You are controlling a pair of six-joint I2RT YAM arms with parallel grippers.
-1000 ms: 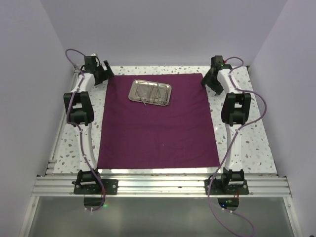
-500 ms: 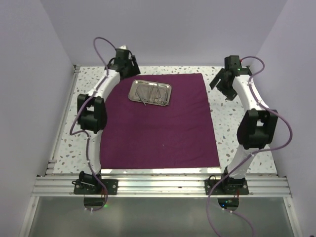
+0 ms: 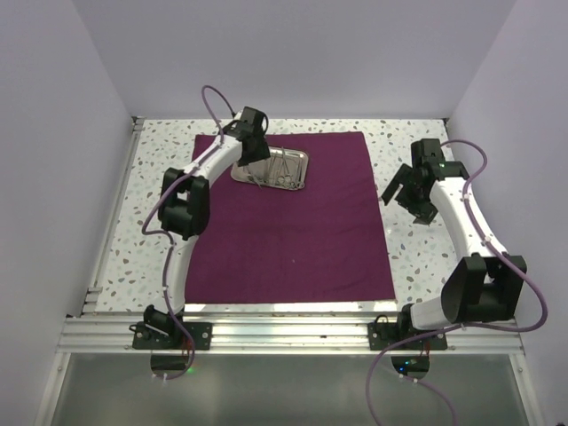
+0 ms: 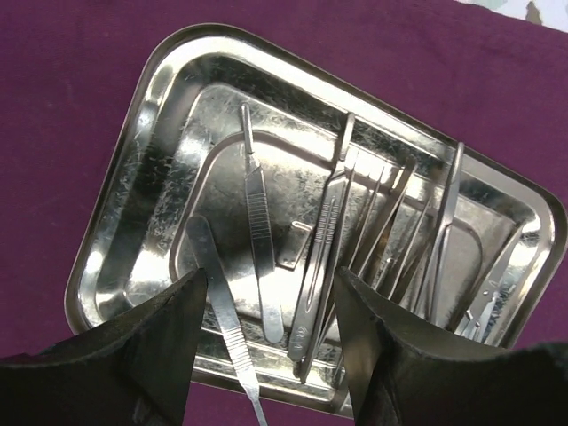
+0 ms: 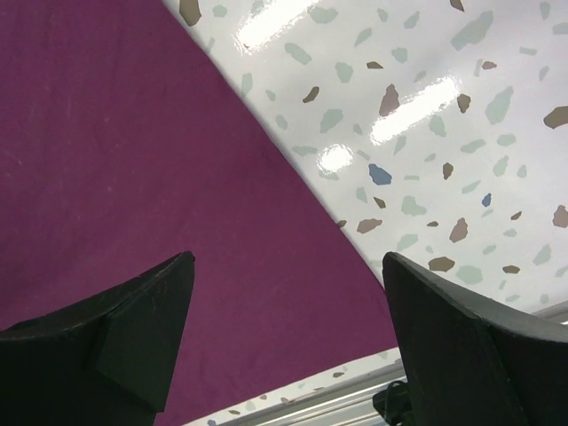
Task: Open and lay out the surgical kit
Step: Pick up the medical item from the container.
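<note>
Left wrist view has my left gripper spread empty above the tray of tools, mid-frame on the purple cloth; next, I judge, I must lower and pinch one tool.

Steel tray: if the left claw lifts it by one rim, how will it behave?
Steel tray is probably rigid: pressed shiny metal. Tilted, its loose instruments would likely slide downhill. Pushed, it may wrinkle the purple cloth beneath.
</note>
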